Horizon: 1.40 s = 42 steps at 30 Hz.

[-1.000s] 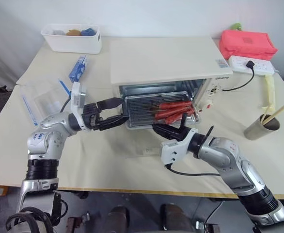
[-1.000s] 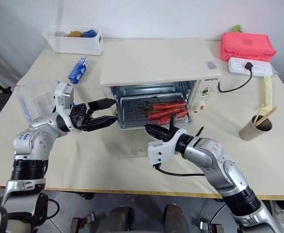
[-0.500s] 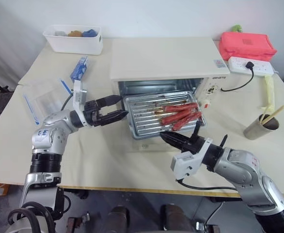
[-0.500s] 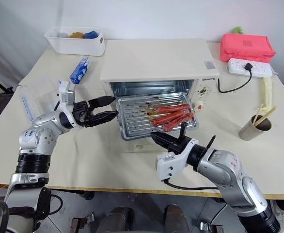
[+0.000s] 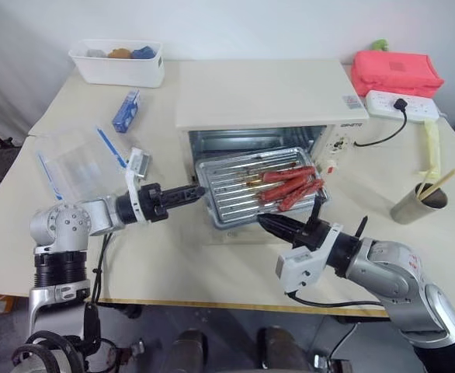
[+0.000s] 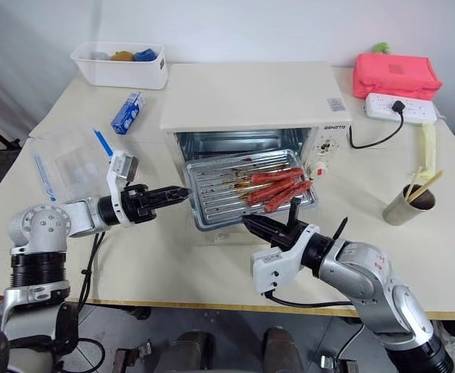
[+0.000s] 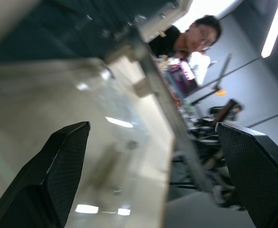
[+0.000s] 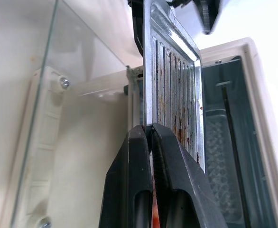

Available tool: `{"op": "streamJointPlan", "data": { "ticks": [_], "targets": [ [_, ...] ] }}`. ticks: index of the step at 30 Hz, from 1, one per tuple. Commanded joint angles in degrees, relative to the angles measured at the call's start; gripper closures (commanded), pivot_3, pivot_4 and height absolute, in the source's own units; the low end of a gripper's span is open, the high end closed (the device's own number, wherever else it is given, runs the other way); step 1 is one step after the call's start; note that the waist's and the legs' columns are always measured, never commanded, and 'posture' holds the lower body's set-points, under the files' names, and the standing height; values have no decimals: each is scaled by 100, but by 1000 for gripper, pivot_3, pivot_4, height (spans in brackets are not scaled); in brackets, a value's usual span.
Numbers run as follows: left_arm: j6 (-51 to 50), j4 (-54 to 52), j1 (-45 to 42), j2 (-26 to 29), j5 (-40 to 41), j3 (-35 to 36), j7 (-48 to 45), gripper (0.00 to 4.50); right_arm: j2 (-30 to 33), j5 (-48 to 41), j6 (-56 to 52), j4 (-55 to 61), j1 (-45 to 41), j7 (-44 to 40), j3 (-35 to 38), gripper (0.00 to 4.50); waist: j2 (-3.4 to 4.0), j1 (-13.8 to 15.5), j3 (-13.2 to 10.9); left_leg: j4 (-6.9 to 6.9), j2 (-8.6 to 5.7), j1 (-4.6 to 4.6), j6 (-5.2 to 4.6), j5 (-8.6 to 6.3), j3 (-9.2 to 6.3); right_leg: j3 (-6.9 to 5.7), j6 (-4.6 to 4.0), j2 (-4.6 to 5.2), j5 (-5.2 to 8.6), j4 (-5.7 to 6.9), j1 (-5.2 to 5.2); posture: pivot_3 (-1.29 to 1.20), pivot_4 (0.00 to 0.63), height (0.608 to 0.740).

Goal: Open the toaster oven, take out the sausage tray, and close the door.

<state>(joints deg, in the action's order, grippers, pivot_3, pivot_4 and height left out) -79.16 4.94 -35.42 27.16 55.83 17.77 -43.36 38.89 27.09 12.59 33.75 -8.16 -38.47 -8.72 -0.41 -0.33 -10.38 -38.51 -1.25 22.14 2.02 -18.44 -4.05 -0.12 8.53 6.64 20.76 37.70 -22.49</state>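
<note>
The cream toaster oven (image 5: pixel 266 93) stands mid-table with its glass door (image 8: pixel 44 123) folded down flat on the table. The ribbed metal sausage tray (image 5: pixel 239 194) is drawn out over the door, with several red sausages (image 5: pixel 290 183) on its right half. My right gripper (image 5: pixel 264 223) is shut on the tray's front rim, and the right wrist view shows both fingers (image 8: pixel 174 175) clamped on the metal edge. My left gripper (image 5: pixel 196 190) points right, open, its tips at the tray's left rim. I cannot tell whether they touch it.
A white bin (image 5: pixel 117 62) and a blue carton (image 5: pixel 124 110) sit at the back left, a clear plastic bag (image 5: pixel 76 159) at the left. A red pouch (image 5: pixel 394 70), a power strip (image 5: pixel 402 103) and a metal cup (image 5: pixel 420 203) occupy the right. A person (image 7: pixel 191 38) sits beyond the table.
My right gripper has drawn the tray out of the oven toward the front. The left gripper has rolled onto its side and sunk toward the tray's left rim.
</note>
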Motion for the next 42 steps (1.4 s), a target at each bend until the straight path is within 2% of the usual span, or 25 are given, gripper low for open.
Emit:
{"op": "streamJointPlan", "data": {
  "ticks": [1, 5, 12, 15, 20, 25, 28, 30, 33, 36, 38, 42],
  "targets": [
    [-373, -270, 35, 26, 447, 269, 129, 0, 34, -148, 142, 174, -99, -12, 30, 4478, 0, -16, 0, 2, 0, -2, 0, 0, 2, 3, 0, 0, 0, 1, 0, 0, 150, 740],
    [-402, -296, 236, 41, 480, 326, 257, 0, 55, -205, 210, 134, -115, -68, 18, 4478, 0, -20, 0, 7, 1, -4, 2, 1, 5, 5, 0, -1, 0, 0, -1, 0, 150, 740],
    [-876, 242, 61, -578, 736, 694, 892, 0, 83, -402, 363, 71, -176, -208, -21, 4478, -1, 24, 1, -1, -3, -4, 1, 1, 6, 7, 0, 1, 0, -2, 2, 0, 150, 740],
    [-1074, 439, -131, -901, 867, 946, 1245, 599, 114, -430, 441, 38, -221, -260, -47, 4500, -1, 22, 1, -1, -4, -3, 1, 1, 6, 7, 0, 1, 0, -4, 2, 0, 150, 740],
    [-1334, 292, -139, -1091, 995, 984, 1742, 2114, 138, -453, 510, 18, -242, -281, -63, 4500, -2, -5, 1, 0, -3, -4, 2, 1, 7, 8, 0, 0, 0, -1, 0, 0, 150, 740],
    [-1334, 333, -122, -1357, 1653, 1111, 2605, 3640, 155, -503, 538, 3, -222, -294, -58, 4500, -2, 14, 1, -3, -2, -5, 2, 1, 8, 9, 0, 1, 0, 0, 0, 0, 150, 740],
    [-1334, 307, -57, -1510, 2239, 1170, 3268, 4406, 172, -574, 544, -6, -201, -336, -56, 4500, -3, 20, 2, -4, -2, -5, 2, 0, 7, 10, 0, 1, 0, 0, 0, 0, 150, 740],
    [-1334, 336, -33, -1595, 2700, 1255, 3663, 4458, 170, -679, 509, -10, -167, -380, -42, 4500, -3, 20, 2, -4, -2, -5, 2, 0, 7, 12, 0, 1, 0, -1, 0, 0, 150, 740],
    [-910, 478, 148, -1402, 4107, 984, 4448, 4458, 169, -1266, 262, 96, 1, -492, 146, 4500, -3, 22, 2, -5, -1, -5, 2, 0, 7, 13, 0, 1, 0, 0, 0, 0, 150, 740],
    [-268, 386, 545, -823, 5466, 398, 5125, 4500, 352, -2021, 43, 266, 239, -741, 466, 3725, -3, 10, 2, -5, 1, -5, 4, 0, 6, 16, 0, 2, 0, 0, 1, 0, 150, 740],
    [-119, 369, 739, -475, 5711, 290, 5087, 4500, 546, -2491, 46, 272, 464, -929, 750, 3046, -3, 11, 2, -3, 3, -9, 5, -1, 8, 22, 0, 1, 0, 0, 1, 0, 150, 740],
    [-255, 537, 1044, 40, 5717, 369, 4329, 4500, 814, -3305, -39, 163, 919, -1206, 1310, 1714, -3, 23, 2, -6, 1, -11, 4, -1, 8, 23, -1, -1, 0, -12, 2, 0, 150, 740]
  ]
}}
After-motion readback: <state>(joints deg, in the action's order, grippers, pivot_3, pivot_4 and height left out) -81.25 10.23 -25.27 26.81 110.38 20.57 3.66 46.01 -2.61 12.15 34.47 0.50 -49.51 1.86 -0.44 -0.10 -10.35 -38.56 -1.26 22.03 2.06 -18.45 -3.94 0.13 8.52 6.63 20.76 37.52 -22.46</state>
